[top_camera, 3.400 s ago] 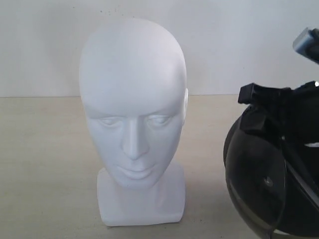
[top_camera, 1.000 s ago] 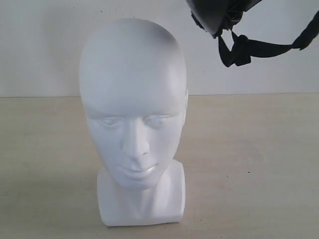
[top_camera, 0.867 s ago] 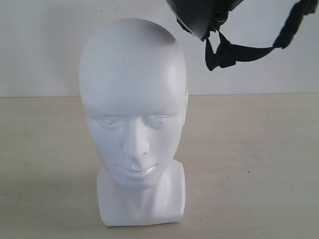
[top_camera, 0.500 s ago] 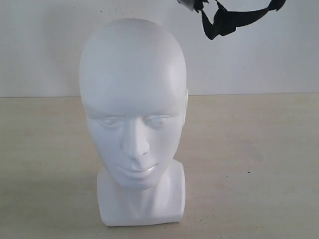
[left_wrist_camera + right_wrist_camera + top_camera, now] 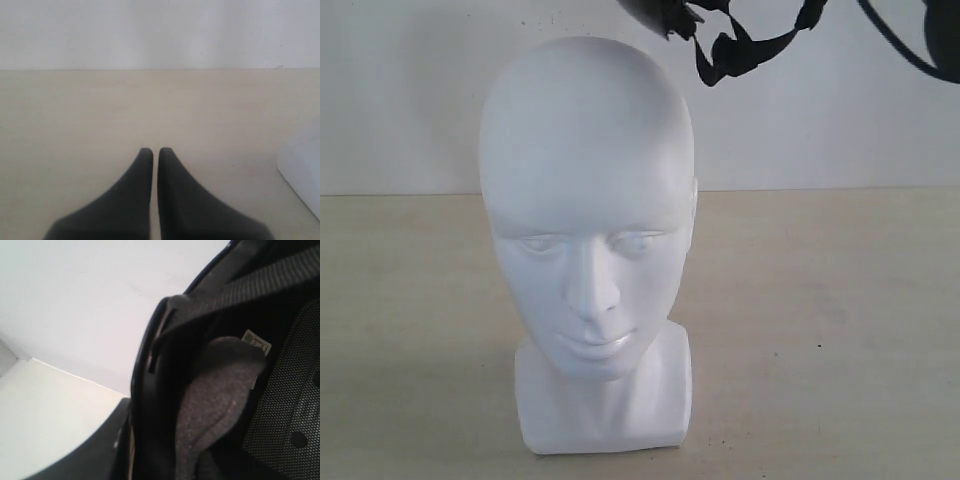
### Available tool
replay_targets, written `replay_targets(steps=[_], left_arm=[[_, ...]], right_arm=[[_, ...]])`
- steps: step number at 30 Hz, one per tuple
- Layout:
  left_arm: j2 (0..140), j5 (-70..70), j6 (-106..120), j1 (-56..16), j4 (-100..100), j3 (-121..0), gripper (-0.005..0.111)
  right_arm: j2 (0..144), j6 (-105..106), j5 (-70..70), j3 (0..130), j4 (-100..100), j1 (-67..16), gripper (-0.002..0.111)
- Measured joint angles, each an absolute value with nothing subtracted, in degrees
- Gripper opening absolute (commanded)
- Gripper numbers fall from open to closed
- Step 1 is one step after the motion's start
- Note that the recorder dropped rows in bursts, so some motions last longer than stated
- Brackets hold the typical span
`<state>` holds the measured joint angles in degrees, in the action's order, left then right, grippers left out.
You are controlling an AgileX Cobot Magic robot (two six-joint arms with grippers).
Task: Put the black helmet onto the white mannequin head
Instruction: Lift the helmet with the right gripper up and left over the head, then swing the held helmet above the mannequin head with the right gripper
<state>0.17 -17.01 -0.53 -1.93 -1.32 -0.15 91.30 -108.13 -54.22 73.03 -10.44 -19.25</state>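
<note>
Drifting left, the black helmet [image 5: 658, 10] now hangs over the white mannequin head [image 5: 585, 200].

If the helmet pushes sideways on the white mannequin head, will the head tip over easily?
Probably: the mannequin head is tall on a smaller base, so a high push may tip it. Its glossy surface looks slippery, so the helmet may slide rather than catch.

White mannequin head [image 5: 585, 200] glossy smooth plastic — black helmet [image 5: 220, 390] lining fuzzy cloth.

Bright diffuse light; sheen on white mannequin head [image 5: 585, 150]; left pincer [image 5: 155, 150], black helmet [image 5: 220, 390] blurred close-up.
</note>
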Motion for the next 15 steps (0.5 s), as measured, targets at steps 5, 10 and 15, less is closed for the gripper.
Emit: replay_targets(steps=[5, 10, 15], left_arm=[[0.17, -17.01, -0.53, -1.93, -1.32, -0.15, 0.004], [0.17, -17.01, -0.53, -1.93, -1.32, -0.15, 0.004], [0.17, -17.01, -0.53, -1.93, -1.32, -0.15, 0.004]], right_arm=[[93.48, -100.75, -52.67, 75.47, -4.91, -24.51, 0.000], [94.59, -96.74, -52.67, 77.05, -2.41, -26.43, 0.000], [95.49, -94.04, -53.02, 78.15, -0.89, -28.68, 0.000]])
